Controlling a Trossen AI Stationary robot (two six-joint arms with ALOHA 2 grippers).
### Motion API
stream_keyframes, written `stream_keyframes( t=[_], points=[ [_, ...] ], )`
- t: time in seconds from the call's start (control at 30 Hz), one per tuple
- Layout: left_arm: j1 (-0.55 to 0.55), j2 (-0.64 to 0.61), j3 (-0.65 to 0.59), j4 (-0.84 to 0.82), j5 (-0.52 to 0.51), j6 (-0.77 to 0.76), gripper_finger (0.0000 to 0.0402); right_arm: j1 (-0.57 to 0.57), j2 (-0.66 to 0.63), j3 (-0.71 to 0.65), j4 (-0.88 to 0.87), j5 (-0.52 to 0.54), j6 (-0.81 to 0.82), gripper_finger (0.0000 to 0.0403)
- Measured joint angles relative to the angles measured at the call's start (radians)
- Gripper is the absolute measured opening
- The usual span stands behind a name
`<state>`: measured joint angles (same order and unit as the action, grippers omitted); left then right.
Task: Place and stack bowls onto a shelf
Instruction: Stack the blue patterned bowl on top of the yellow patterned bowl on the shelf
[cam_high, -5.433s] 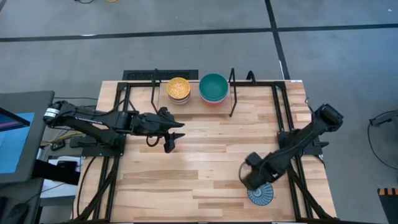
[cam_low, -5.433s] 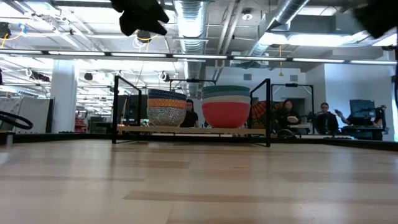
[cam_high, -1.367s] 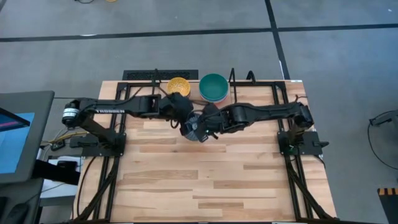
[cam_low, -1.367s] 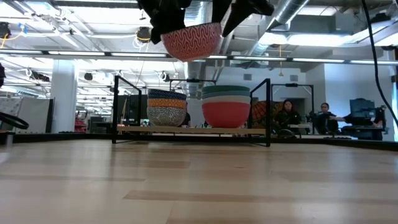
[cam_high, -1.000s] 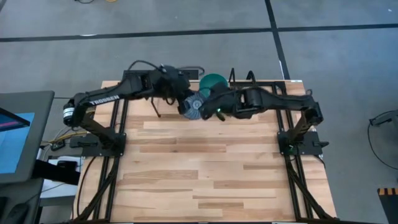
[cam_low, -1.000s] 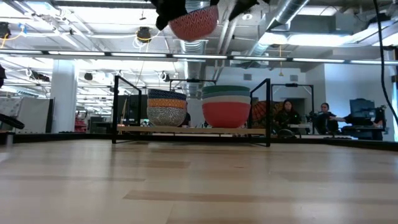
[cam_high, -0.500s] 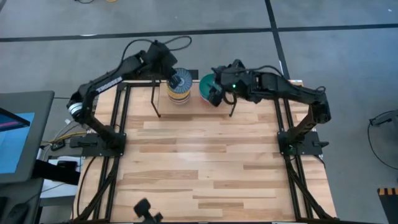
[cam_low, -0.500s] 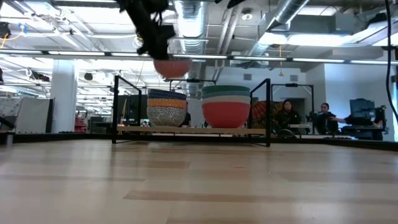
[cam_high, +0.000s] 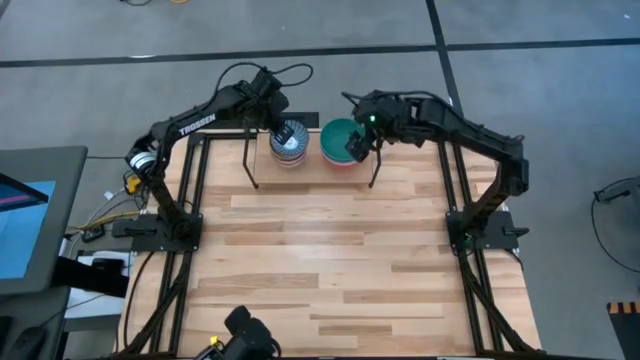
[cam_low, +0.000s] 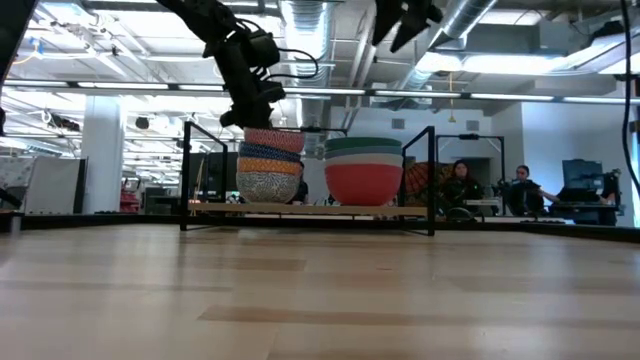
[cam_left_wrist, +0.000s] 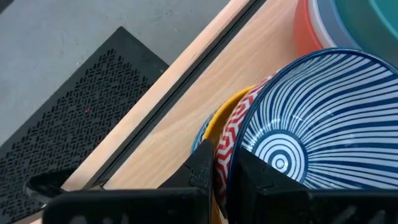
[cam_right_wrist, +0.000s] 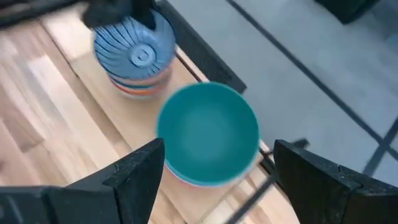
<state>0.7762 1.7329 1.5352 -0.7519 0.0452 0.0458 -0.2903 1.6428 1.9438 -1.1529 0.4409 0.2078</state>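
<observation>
On the far edge of the table stands the shelf (cam_high: 310, 163) (cam_low: 310, 208) with two stacks of bowls. The left stack (cam_low: 268, 175) is topped by a bowl with blue-white stripes inside (cam_high: 290, 138) (cam_left_wrist: 311, 118) and a red zigzag outside (cam_low: 272, 139). My left gripper (cam_high: 273, 122) (cam_left_wrist: 225, 171) is shut on this bowl's rim. The right stack has a teal bowl (cam_high: 340, 138) (cam_right_wrist: 208, 134) on top. My right gripper (cam_high: 358, 143) (cam_right_wrist: 217, 186) hangs open above that bowl and touches nothing. My left gripper pinches the striped bowl's rim (cam_left_wrist: 231, 140) on its far-left side, one finger (cam_left_wrist: 202, 168) on the red outer wall and one (cam_left_wrist: 252, 177) inside. The fingers slant down from the far-left. The bowl sits mouth up in the yellow bowl (cam_left_wrist: 214, 121) below.
Black wire posts (cam_high: 375, 150) (cam_low: 432, 180) rise at the shelf's ends. A black perforated plate (cam_left_wrist: 68, 124) lies beyond the far edge. A dark object (cam_high: 245, 335) shows at the near edge. The wooden tabletop (cam_high: 330, 250) spreads in front of the shelf. People sit in the room behind (cam_low: 465, 185).
My left gripper has carried the striped bowl toward the table's far edge and down, and the bowl now sits on the left stack. My right gripper has drawn away from that bowl toward the right and now hangs over the teal bowl.
</observation>
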Motion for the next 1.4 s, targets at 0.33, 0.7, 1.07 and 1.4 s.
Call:
stream_keyframes(
  t=[0.33,0.7,1.07,1.4],
  points=[
    [0.054,0.003,0.100,-0.173,0.005,-0.058,0.0118,-0.119,-0.085,-0.238,0.252,-0.340,-0.037,0.0323],
    [0.057,0.001,0.139,-0.177,-0.063,-0.011,0.0225,-0.129,-0.346,-0.525,0.585,-0.541,0.054,0.0322],
    [0.051,0.003,0.026,-0.068,-0.082,-0.022,0.0226,-0.069,-0.518,-0.593,0.555,-0.414,0.147,0.0321],
    [0.042,0.034,0.026,-0.080,-0.198,-0.029,0.0226,0.122,-0.554,-0.593,0.489,-0.192,0.172,0.0321]
  ],
)
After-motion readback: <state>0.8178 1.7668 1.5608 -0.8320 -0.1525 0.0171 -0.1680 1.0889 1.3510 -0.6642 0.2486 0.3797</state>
